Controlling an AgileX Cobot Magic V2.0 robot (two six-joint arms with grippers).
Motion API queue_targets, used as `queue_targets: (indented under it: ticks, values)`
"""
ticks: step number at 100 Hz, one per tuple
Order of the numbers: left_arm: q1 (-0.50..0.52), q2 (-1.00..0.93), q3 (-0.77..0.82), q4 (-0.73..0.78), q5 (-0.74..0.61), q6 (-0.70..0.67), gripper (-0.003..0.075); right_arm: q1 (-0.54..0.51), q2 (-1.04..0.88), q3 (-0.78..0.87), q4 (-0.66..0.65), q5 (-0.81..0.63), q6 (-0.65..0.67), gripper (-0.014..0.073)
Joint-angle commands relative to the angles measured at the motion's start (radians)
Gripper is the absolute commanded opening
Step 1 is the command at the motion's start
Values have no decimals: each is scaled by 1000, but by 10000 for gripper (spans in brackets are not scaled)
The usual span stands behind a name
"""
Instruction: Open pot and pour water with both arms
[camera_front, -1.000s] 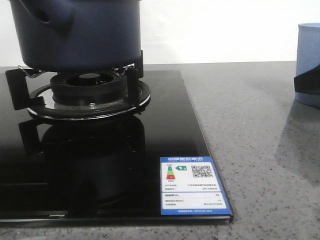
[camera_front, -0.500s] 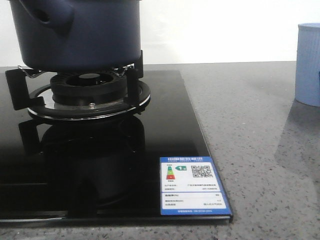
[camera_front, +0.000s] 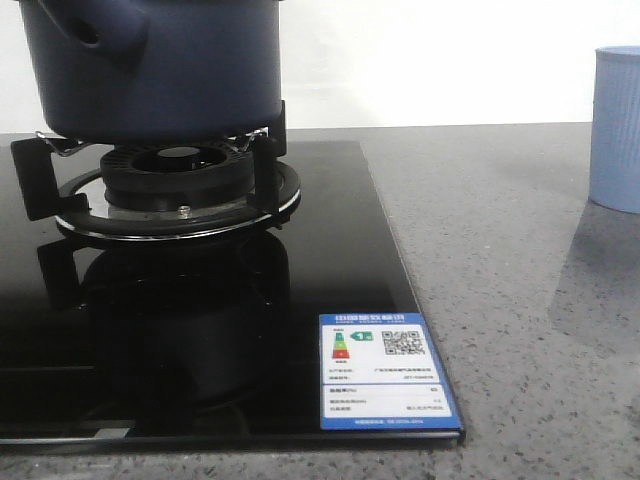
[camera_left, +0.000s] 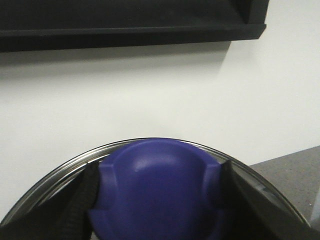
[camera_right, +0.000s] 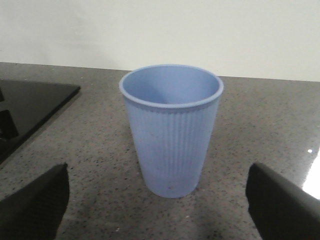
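Observation:
The dark navy pot (camera_front: 150, 70) stands on the gas burner at the far left, its stubby handle (camera_front: 105, 25) pointing towards me; its top is cut off in the front view. In the left wrist view my left gripper (camera_left: 159, 172) is shut on the lid's purple-blue knob (camera_left: 160, 195), a finger pressed against each side, with the lid's metal rim (camera_left: 55, 177) behind it. A pale blue ribbed cup (camera_front: 617, 130) stands upright on the counter at the right. My right gripper (camera_right: 157, 207) is open, with the cup (camera_right: 172, 130) just ahead of its fingers (camera_right: 35, 205), not touching.
The burner grate (camera_front: 180, 185) sits on a black glass hob (camera_front: 330, 250) with a blue energy label (camera_front: 385, 370) at its front right corner. Grey speckled counter (camera_front: 520, 300) lies between hob and cup. A black shelf (camera_left: 125, 20) hangs on the white wall.
My right gripper, seen around the cup one second ago, has drawn back from it and left the front view. The pot and cup have not moved.

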Motion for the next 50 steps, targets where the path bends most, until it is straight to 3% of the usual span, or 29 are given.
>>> queue_targets:
  ticks: [1, 14, 50]
  values:
    - [-43, 19, -37, -4, -134, -11, 372, 16, -8, -24, -56, -52, 61, 650]
    - [-74, 75, -37, -4, -156, -11, 372, 41, -8, -24, -123, -52, 68, 650]
    - [-92, 186, -37, -4, -176, -11, 372, 44, -8, -24, -124, -57, 68, 650]
